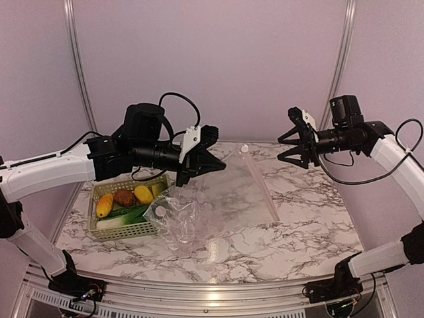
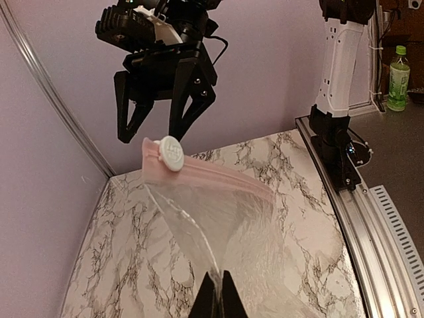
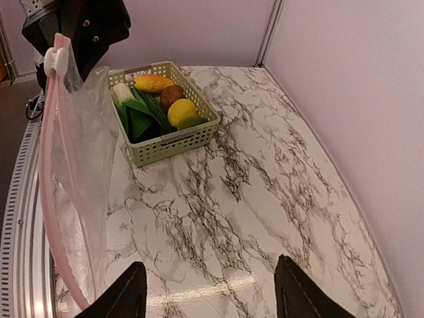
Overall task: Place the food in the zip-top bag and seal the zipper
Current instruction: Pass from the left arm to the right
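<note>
My left gripper (image 1: 215,164) is shut on an edge of the clear zip-top bag (image 1: 218,199) and holds it up over the table; its jaws (image 2: 220,291) pinch the film. The bag's pink zipper strip (image 2: 218,175) carries a white slider (image 2: 171,153) and points toward my right gripper (image 1: 280,150), which is open, empty and apart from the bag. In the right wrist view the bag (image 3: 73,172) hangs at the left, beside my open right gripper (image 3: 209,295). The food lies in the basket: a yellow lemon (image 1: 143,194), a brown potato (image 1: 124,197), an orange piece (image 1: 104,205) and green leek and cucumber (image 1: 129,213).
The pale green lattice basket (image 1: 129,231) stands at the table's left, below the left arm, and also shows in the right wrist view (image 3: 175,139). The bag's lower part hangs crumpled over the table by the basket. Walls close the back and sides.
</note>
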Available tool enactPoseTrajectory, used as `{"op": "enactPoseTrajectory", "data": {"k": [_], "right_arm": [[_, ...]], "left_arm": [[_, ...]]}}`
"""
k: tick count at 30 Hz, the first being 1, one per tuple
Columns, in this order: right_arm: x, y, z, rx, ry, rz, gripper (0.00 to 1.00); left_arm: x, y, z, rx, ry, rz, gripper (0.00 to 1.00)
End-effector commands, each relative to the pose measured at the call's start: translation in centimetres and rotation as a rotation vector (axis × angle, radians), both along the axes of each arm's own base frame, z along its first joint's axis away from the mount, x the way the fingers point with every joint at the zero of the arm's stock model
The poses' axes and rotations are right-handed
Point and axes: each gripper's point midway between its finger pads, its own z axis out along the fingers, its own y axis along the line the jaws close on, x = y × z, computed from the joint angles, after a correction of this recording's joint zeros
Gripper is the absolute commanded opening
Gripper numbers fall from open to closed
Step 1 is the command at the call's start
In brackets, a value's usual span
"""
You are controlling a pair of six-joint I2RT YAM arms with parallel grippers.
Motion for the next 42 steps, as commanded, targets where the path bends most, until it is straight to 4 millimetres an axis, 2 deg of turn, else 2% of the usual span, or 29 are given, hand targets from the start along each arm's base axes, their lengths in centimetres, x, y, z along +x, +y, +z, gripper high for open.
{"op": "enactPoseTrajectory", "data": {"k": [1, 7, 12, 18, 24, 29, 31, 33, 34, 35, 37, 38, 39, 42], "right_arm": [[-4.0, 2.0, -2.4, -0.032, 0.077, 0.157, 0.63], [-5.8, 3.4, -4.9, -0.058, 0.158, 0.224, 0.62], [-5.6, 3.8, -6.9, -0.091, 0.203, 0.221, 0.56], [-5.0, 4.5, -7.6, -0.075, 0.231, 0.227, 0.47], [-4.7, 4.9, -8.2, -0.063, 0.257, 0.245, 0.28], [-5.1, 5.1, -8.4, -0.046, 0.275, 0.268, 0.25], [-5.2, 5.1, -8.5, -0.045, 0.279, 0.269, 0.16], [-5.1, 5.1, -8.7, -0.048, 0.285, 0.269, 0.02], [-5.1, 5.1, -8.7, -0.049, 0.287, 0.268, 0.00], [-4.9, 5.1, -8.7, -0.050, 0.291, 0.263, 0.00], [-3.3, 4.6, -8.3, -0.039, 0.298, 0.208, 0.00], [-1.7, 3.8, -7.8, -0.025, 0.301, 0.158, 0.00], [0.2, 2.7, -7.3, -0.014, 0.298, 0.099, 0.00], [8.3, -2.9, -3.7, 0.050, 0.271, -0.165, 0.00]], "left_arm": [[-1.5, 0.2, -1.8, 0.050, 0.026, -0.024, 0.00], [-1.8, -0.2, -1.8, 0.035, 0.031, -0.030, 0.00], [-1.9, -0.5, -1.6, 0.020, 0.037, -0.041, 0.00], [-1.8, -0.8, -1.5, 0.018, 0.030, -0.046, 0.00], [-1.5, -1.3, -1.7, 0.023, 0.026, -0.049, 0.00], [-1.2, -1.6, -2.3, 0.030, 0.036, -0.045, 0.00], [-0.8, -2.0, -1.9, 0.008, 0.022, -0.033, 0.00], [-0.3, -2.2, -1.8, -0.002, 0.018, -0.018, 0.00], [0.0, -2.3, -1.8, -0.007, 0.017, -0.006, 0.00], [0.5, -2.4, -1.8, -0.015, 0.015, 0.022, 0.02], [2.8, -2.3, -1.4, -0.045, 0.017, 0.150, 0.35], [4.2, -1.9, -1.2, -0.063, 0.013, 0.241, 0.49], [5.7, -1.3, -0.8, -0.088, 0.006, 0.333, 0.59], [8.5, 1.4, 0.7, -0.157, -0.056, 0.557, 0.70]]}}
